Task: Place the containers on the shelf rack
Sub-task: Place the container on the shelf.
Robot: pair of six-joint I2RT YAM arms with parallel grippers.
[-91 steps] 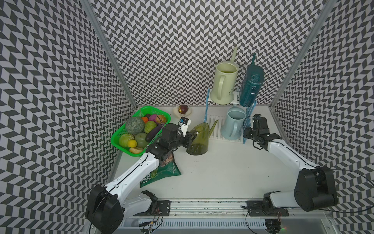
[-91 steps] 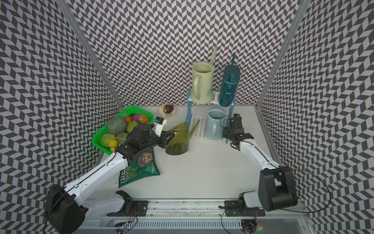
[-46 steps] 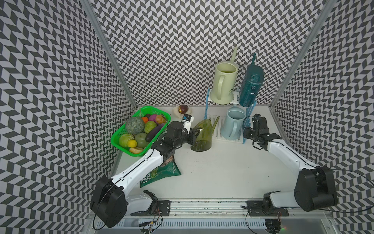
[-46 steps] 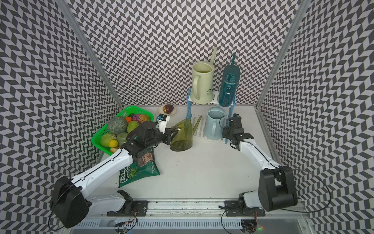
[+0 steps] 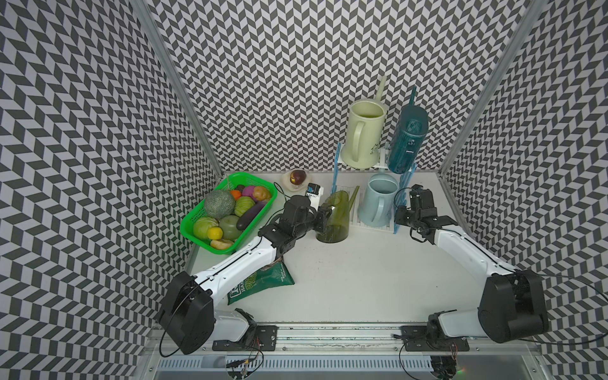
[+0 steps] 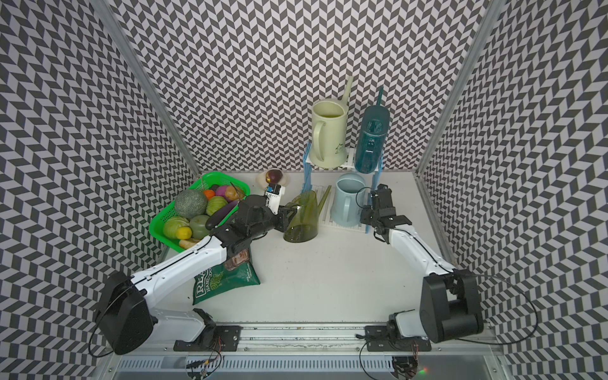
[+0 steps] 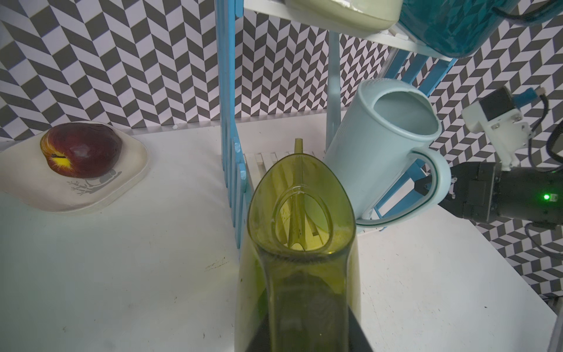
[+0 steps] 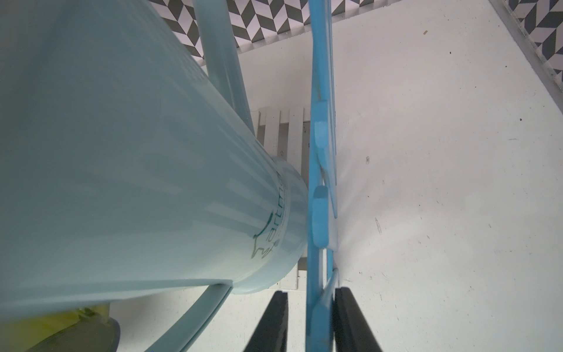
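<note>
The shelf rack stands at the back right. Its top tier bears a cream container and a dark teal container. On the lower tier stands a pale blue container. My left gripper is shut on an olive-green container, which tilts at the lower shelf's front left corner with its spout over the slats. My right gripper is part open around the front of the rack's right blue side panel.
A green basket full of fruit and vegetables sits at the left. A cream dish with a dark red fruit lies behind it, near the back wall. Under my left arm lies a green snack bag. Patterned walls close in both sides.
My left gripper has carried the olive-green container back and to the right, up to the rack's lower shelf. The right arm has stayed at the side panel.
</note>
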